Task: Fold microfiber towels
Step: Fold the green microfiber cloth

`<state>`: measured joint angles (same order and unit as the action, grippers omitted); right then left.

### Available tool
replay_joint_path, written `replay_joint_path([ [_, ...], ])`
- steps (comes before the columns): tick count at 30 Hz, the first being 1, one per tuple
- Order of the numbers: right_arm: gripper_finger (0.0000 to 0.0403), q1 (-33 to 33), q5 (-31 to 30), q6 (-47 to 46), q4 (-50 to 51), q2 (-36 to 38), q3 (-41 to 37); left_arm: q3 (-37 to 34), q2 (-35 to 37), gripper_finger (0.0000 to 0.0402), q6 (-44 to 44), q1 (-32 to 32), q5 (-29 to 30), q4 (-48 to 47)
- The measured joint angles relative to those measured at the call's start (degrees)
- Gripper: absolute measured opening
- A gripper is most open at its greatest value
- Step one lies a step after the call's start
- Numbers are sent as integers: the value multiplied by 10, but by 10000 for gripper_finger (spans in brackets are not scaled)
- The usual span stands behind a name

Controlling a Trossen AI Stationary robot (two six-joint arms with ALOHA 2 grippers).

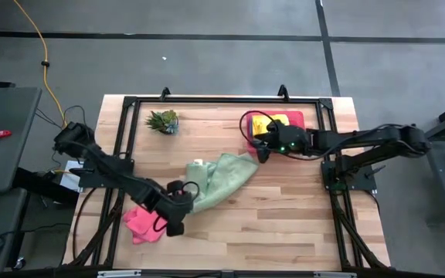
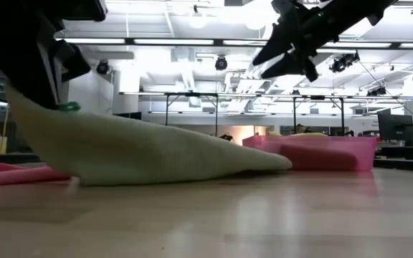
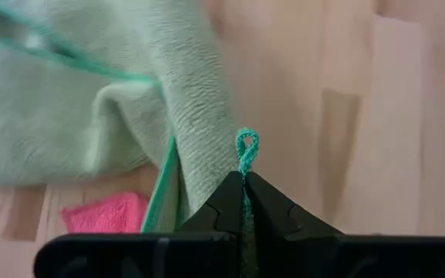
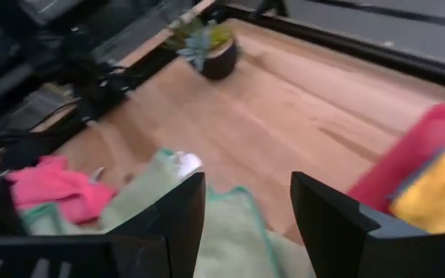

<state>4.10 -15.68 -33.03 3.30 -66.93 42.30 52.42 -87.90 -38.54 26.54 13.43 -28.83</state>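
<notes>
Left gripper [image 3: 244, 202] clenched on light green towel [image 1: 221, 182] corner; right gripper [image 4: 246, 212] released, over table [image 1: 300, 208].

Left gripper [image 1: 178, 202] reaches low across the worktop's near left, fingers [image 3: 230, 208] pinched together; right gripper [image 1: 259, 147] hovers raised at far right, fingers [image 4: 178, 212] parted.
</notes>
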Motion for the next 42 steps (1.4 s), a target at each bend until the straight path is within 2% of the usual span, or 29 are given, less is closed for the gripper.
replay_joint_path([
  [4,184,0,51,35,-52,-28,0,-3,0,0,-59,16,57,2],
  [7,184,0,56,49,-89,-54,0,-3,0,0,-92,16,87,6],
  [10,184,1,63,46,-132,-77,0,-3,0,0,-110,16,103,8],
  [14,184,1,107,48,-155,-104,0,-3,-10,0,-97,17,107,8],
  [17,184,1,129,45,-153,-117,0,-2,-16,2,-67,20,76,11],
  [22,184,0,160,45,-154,-131,0,-3,-17,15,-51,36,-38,3],
  [25,184,0,163,44,-152,-134,0,-3,-17,28,-86,61,-47,1],
  [30,184,0,163,46,-155,-134,0,-3,-17,71,-149,96,-46,2],
  [35,184,0,163,49,-168,-134,0,-3,-11,134,-204,98,-37,-4],
  [42,184,0,167,65,-204,-134,0,-3,29,213,-190,82,-36,-42],
])
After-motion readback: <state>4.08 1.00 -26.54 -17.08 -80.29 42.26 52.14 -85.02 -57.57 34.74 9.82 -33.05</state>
